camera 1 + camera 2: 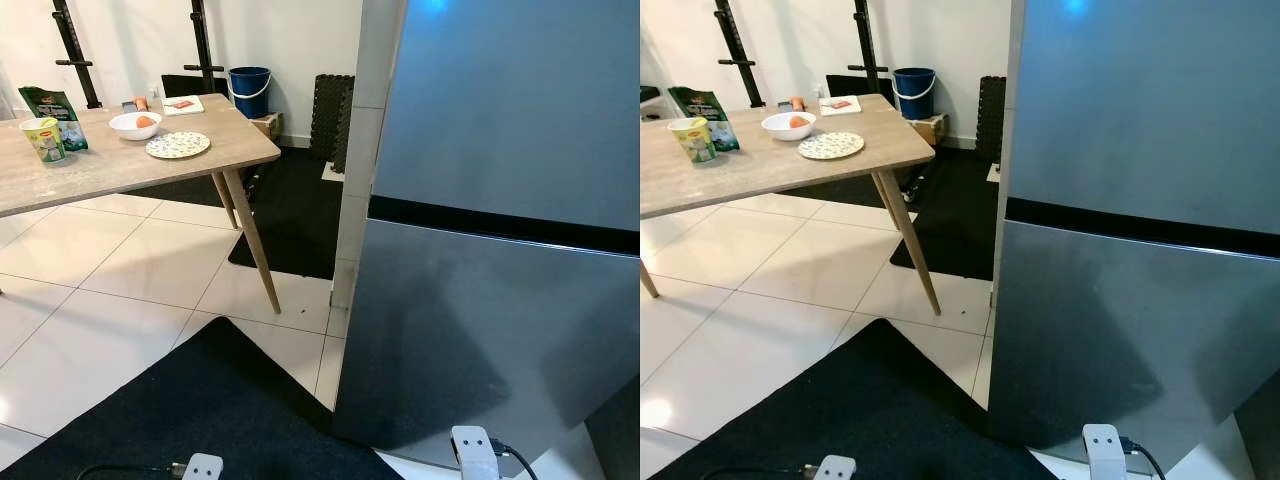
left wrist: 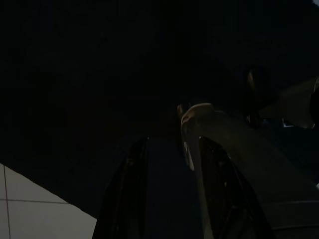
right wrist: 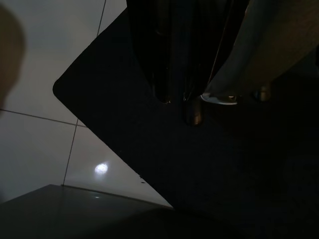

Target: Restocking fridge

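Fridge: smooth grey steel doors, shut, beside wooden table.

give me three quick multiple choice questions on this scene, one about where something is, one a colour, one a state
1. Where is the white bowl?
A. on the wooden table
B. on the floor mat
C. on top of the fridge

2. What colour is the bucket by the far wall?
A. red
B. blue
C. yellow

3. What state are the fridge doors in?
A. both shut
B. upper one open
C. lower one open

Answers:
1. A: the white bowl sits on the wooden table, next to the patterned plate.
2. B: the bucket standing on a brown box by the wall is blue.
3. A: the fridge shows two flat closed fronts with only a dark seam between them, and none of its inside can be seen.
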Robot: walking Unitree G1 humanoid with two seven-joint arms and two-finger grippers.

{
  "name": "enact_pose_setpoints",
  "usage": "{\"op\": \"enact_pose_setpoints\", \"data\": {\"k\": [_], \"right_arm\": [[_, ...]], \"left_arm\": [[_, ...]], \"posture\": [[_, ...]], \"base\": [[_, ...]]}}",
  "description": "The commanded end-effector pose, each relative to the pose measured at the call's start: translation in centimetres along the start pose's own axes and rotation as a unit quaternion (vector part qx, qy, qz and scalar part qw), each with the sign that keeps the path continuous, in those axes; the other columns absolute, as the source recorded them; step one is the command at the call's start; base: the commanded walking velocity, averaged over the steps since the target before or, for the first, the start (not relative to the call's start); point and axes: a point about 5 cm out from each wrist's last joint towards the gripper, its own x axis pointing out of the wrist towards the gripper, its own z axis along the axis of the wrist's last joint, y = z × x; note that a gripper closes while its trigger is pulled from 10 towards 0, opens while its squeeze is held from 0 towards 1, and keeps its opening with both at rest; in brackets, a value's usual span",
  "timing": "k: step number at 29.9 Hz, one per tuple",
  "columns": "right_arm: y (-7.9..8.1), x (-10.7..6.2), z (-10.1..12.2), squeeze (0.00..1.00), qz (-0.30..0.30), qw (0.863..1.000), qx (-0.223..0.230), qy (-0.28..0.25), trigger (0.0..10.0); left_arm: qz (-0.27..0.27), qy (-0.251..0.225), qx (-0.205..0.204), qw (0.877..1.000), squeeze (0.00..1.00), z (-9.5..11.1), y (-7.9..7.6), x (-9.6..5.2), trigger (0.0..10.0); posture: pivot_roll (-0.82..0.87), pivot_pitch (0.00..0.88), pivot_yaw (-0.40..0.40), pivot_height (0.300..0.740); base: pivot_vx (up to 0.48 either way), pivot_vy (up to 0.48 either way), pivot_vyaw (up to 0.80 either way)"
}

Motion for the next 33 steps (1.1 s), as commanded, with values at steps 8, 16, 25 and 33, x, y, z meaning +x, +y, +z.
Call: {"op": "enact_pose_setpoints", "data": {"k": [8, 16, 25, 33], "right_arm": [[0.33, 0.09, 0.22, 0.0, 0.001, 1.0, 0.01, -0.001, 10.0], [0.42, 0.09, 0.15, 0.0, 0.003, 1.0, 0.008, 0.001, 10.0], [0.22, 0.03, -0.13, 0.0, 0.001, 1.0, 0.008, 0.005, 10.0], [0.42, 0.04, -0.23, 0.0, 0.003, 1.0, 0.008, 0.007, 10.0]], "left_arm": [[0.001, 0.012, 0.001, 1.0, 0.0, -0.68, 0.19, -0.12, 10.0], [0.002, 0.009, 0.003, 1.0, 0.0, -0.42, 0.39, -0.11, 10.0], [-0.003, 0.012, 0.008, 1.0, 0.0, -0.41, -0.11, -0.02, 10.0], [-0.004, 0.014, 0.011, 1.0, 0.0, -0.51, -0.16, -0.02, 10.0]], "posture": [[0.0, 0.0, 0.002, 0.74], [0.0, 0.0, -0.002, 0.74], [-0.01, 0.0, 0.0, 0.74], [-0.01, 0.0, 0.0, 0.74]], "base": [[0.0, 0.0, 0.0], [0.0, 0.0, 0.0], [0.0, 0.0, 0.0], [0.0, 0.0, 0.0]]}}
